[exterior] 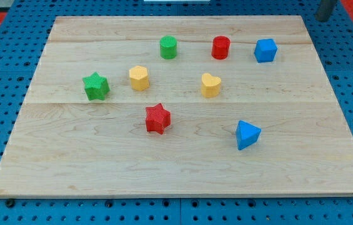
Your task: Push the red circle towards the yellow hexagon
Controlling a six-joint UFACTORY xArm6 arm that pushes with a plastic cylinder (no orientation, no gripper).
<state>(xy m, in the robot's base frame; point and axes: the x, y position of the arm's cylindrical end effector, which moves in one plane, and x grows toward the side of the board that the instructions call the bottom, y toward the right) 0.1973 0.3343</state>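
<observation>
Red circle (220, 47) standing upright on the table (182, 169).
A short red cylinder; yellow hexagon (139, 78) at its eight o'clock, well apart; my tip, perhaps the dark rod at top right (324, 19); end effector state untellable.

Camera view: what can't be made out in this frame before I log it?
- My tip: the dark rod is cut off by the view's top edge at the right corner, off the board; its end and distance from the red circle can't be judged.
- Yellow hexagon: its far sides are hidden by its own body.
</observation>
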